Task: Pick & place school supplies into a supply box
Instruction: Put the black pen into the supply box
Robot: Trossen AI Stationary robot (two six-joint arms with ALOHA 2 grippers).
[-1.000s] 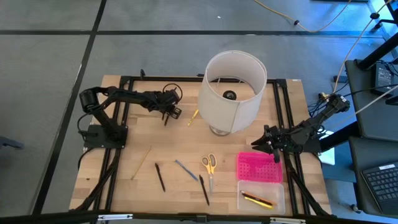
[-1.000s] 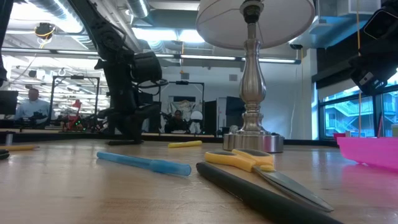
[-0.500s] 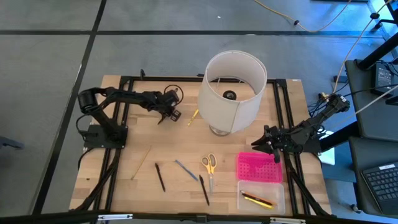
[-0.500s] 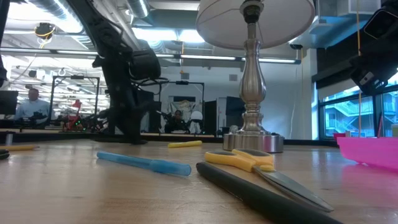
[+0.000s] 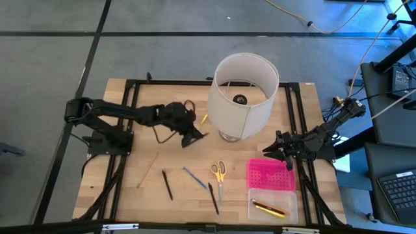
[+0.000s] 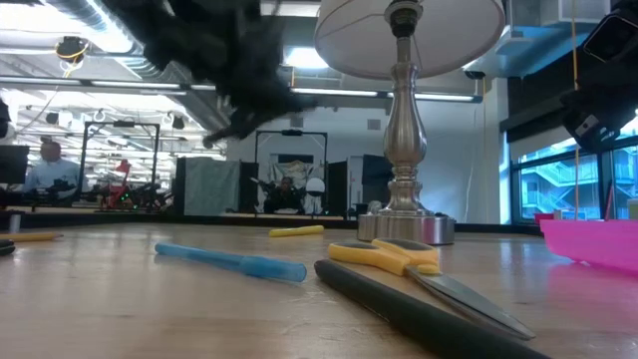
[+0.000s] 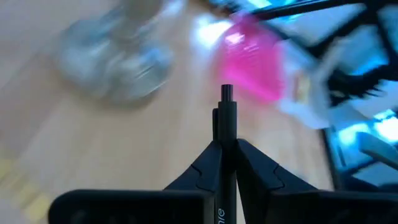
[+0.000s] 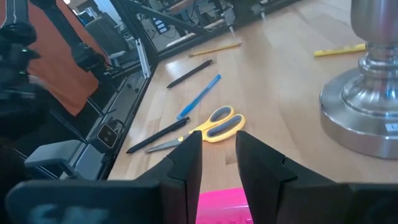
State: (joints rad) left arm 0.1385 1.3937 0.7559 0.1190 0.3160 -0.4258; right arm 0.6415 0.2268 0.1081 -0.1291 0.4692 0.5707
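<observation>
Carrying step, judged from the frames: left end effector (image 7: 225, 152) pinched on a black pen (image 7: 225, 134), raised off the table (image 5: 169, 205) just beside the lamp base, on the side away from the supply box. Best done by keeping the pinch firm, swinging wide of the white lampshade (image 5: 242, 94) and the metal lamp stem (image 6: 404, 130), then lowering over the clear tray (image 5: 273, 205) with the pen laid along the tray's long side before letting go. Risk, as a judgement: a slim, smooth barrel held near 1 end can pivot in the pinch; slow travel advised.

Right end effector (image 8: 217, 155) hovering beside the pink lid (image 5: 270, 174), fingers parted with nothing between them.

Supply box at the table's near right corner: pink lid a perforated, dotted plastic slab, lying flat beside the tray; tray transparent, shallow, rectangular, already holding pencils (image 5: 268, 208).

On the bare wood: 2 thin black pens (image 5: 167, 184), matte and rod-like; a blue pen (image 6: 231, 262), slightly translucent; yellow-handled scissors (image 5: 218, 172) with steel blades, blades together; a pale wooden pencil (image 5: 147, 169) near the left rail; a short yellow piece (image 6: 296, 230) by the lamp.

Table of pale butcher-block wood, grain visible, framed by black rails.
</observation>
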